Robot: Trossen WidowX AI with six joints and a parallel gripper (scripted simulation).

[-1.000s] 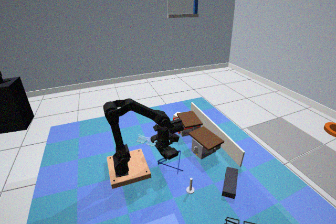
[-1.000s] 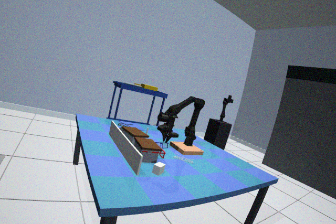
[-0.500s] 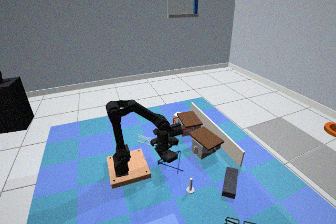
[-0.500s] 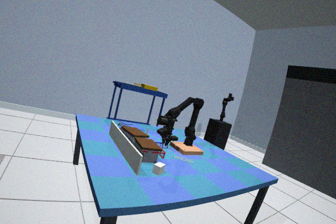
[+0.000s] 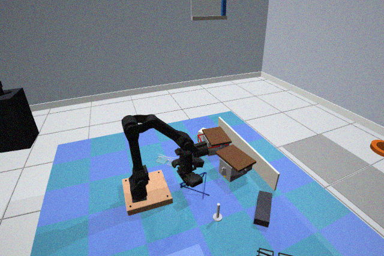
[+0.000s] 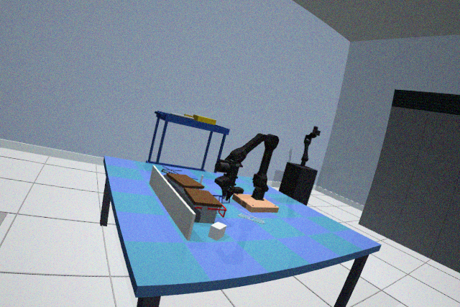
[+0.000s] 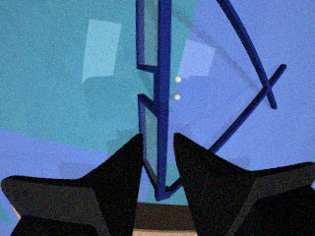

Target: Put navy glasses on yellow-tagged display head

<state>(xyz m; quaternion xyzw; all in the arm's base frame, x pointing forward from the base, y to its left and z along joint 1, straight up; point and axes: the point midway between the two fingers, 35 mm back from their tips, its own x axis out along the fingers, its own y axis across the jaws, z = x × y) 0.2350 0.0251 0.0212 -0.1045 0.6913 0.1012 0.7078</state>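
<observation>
Pincer (image 5: 192,181) (image 6: 227,198) (image 7: 157,140): released, partly open | 2 fingertips straddle navy glasses (image 5: 198,191) (image 6: 223,198) (image 7: 162,88) near 1 hinge | Purpose: likely frame-front grip, sparing crossed temples

No lettering, numbers, labels, brands or signs can be read on anything in these views.

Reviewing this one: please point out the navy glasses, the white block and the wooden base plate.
navy glasses (image 5: 194,190) (image 7: 162,88): top, a temple; wrist, the front frame
white block (image 6: 216,231): exterior, its side
wooden base plate (image 5: 159,186) (image 6: 265,208): top and exterior, bare board
</observation>
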